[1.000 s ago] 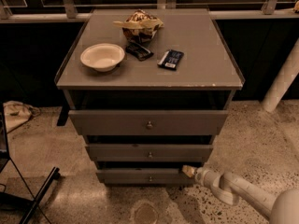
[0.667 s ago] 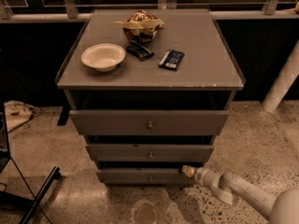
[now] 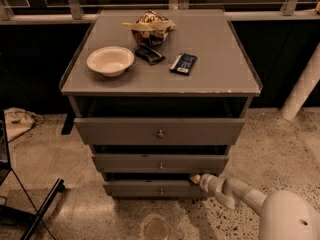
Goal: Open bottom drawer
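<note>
We log the end effector [image 3: 196, 178] at the bottom drawer [image 3: 140, 188] upper edge, grip state we cannot tell; the bench [image 3: 220, 74] carries a white bowl [image 3: 110, 60]; speckled floor [image 3: 280, 149].

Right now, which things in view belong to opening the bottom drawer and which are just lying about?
Job: bottom drawer, its knob, the tool at that drawer's upper right edge.
Lying about: white bowl, snack bag, blue packet, black object on the cabinet top; middle drawer, top drawer.
</note>
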